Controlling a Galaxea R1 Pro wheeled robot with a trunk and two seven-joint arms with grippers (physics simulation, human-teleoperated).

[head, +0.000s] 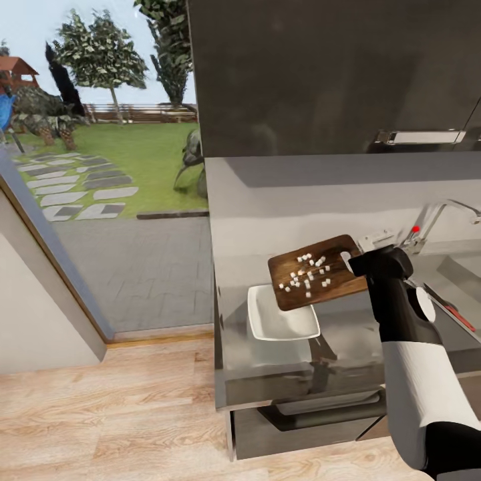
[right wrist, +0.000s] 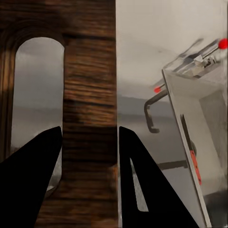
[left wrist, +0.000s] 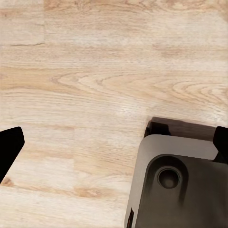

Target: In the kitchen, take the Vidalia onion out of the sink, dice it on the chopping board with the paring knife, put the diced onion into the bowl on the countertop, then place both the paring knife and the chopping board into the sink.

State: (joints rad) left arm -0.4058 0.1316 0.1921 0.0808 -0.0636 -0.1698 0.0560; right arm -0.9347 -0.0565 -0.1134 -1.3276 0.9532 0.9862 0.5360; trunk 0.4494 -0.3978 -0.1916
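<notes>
My right gripper (head: pixel 353 262) is shut on the slot-handle end of the brown chopping board (head: pixel 314 272), holding it in the air above the countertop (head: pixel 347 334). Small white pieces of diced onion (head: pixel 307 270) lie scattered on the board. The white square bowl (head: pixel 280 314) sits on the countertop directly under the board's near edge. In the right wrist view both fingers (right wrist: pixel 137 161) clamp the board's end (right wrist: pixel 90 95) beside its slot. The paring knife (head: pixel 453 310), red-handled, lies to the right of my arm inside the sink (head: pixel 461 264). My left gripper (left wrist: pixel 114 145) is open over the floor.
The chrome tap (head: pixel 441 212) with a red knob (head: pixel 415 229) rises behind the sink. Dark wall cabinets (head: pixel 334 73) hang above the countertop. A large window to the garden is on the left, over light wooden floor (head: pixel 100 414). My base (left wrist: pixel 180 185) shows under the left wrist.
</notes>
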